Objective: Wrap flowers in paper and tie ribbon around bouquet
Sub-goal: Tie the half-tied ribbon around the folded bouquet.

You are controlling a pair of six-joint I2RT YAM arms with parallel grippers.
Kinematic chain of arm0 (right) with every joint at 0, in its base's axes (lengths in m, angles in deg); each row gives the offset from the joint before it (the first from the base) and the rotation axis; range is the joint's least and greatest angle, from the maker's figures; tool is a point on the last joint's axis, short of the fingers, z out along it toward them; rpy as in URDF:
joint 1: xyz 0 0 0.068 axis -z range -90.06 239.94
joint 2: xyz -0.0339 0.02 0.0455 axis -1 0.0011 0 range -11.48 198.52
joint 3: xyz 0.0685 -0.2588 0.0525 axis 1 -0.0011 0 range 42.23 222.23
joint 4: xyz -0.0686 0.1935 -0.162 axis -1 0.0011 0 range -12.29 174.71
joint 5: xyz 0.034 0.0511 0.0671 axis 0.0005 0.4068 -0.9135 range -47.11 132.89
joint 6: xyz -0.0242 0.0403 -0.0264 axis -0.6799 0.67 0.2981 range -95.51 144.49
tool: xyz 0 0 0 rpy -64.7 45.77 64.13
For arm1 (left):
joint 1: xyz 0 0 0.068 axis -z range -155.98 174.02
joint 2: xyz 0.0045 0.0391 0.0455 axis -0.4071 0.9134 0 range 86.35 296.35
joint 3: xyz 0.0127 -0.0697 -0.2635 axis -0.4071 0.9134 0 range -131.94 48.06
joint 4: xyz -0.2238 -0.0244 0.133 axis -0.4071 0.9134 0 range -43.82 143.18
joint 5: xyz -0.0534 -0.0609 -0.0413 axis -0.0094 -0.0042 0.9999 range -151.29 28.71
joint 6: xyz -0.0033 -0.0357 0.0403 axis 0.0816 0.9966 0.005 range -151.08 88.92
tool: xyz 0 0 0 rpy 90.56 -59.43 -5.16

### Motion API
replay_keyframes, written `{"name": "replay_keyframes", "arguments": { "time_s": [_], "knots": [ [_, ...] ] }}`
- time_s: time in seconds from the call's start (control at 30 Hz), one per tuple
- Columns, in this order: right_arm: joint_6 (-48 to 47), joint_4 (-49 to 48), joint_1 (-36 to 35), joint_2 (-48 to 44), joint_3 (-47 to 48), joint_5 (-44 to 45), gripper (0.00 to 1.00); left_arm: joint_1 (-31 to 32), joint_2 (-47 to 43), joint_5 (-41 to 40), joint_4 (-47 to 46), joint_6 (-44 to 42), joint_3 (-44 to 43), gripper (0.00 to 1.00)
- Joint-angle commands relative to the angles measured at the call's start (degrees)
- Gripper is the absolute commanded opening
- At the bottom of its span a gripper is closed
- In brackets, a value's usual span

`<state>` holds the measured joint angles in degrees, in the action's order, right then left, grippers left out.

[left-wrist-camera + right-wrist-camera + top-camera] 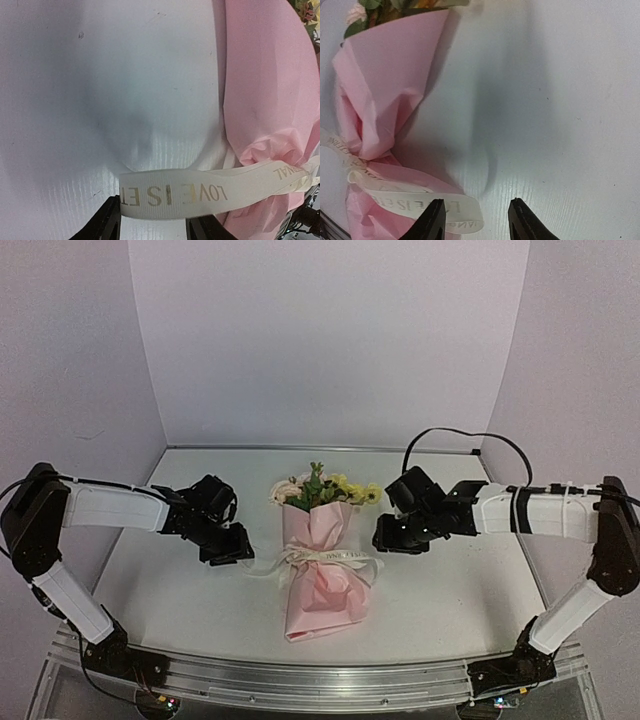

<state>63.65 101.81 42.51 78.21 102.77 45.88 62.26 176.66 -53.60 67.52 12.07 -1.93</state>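
Observation:
The bouquet (320,565) lies in the middle of the table, its pink paper (318,598) pinched at the waist by the tied cream ribbon (330,558). The flowers (322,490) stick out at the far end. My left gripper (232,546) sits just left of the waist, jaws open. In its wrist view one ribbon tail (175,192) lies loose across both fingertips (106,224). My right gripper (396,538) sits just right of the waist, open. The other ribbon tail (462,215) ends beside its left finger (434,221), lying on the table, not pinched.
The white table (460,610) is closed in by pale walls at the back and both sides. A metal rail (320,685) with the arm bases runs along the near edge.

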Motion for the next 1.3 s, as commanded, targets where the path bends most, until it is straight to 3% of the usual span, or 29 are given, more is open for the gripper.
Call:
{"name": "replay_keyframes", "arguments": {
  "time_s": [0.0,0.2,0.47,0.87,1.27],
  "knots": [
    [-4.95,1.79,-1.62,0.3,3.58,3.68,0.46,-0.18,-3.14,-4.14,1.75,-2.4,-0.57,0.47],
    [-8.37,4.05,-2.09,3.16,6.32,3.63,0.54,-0.18,-1.96,-4.59,2.71,-6.57,-2.79,0.47],
    [-9.52,4.19,-0.34,10.89,10.0,-1.73,0.49,-0.19,-0.68,-3.96,2.97,-8.44,-4.96,0.46],
    [-8.96,1.73,-0.51,4.17,0.11,-12.24,0.44,-0.18,-0.32,-2.81,2.77,-9.31,-4.91,0.46],
    [-9.64,1.69,-1.33,7.86,4.54,-7.98,0.47,-0.19,0.07,-2.7,3.01,-9.93,-5.62,0.46]
  ]
}}
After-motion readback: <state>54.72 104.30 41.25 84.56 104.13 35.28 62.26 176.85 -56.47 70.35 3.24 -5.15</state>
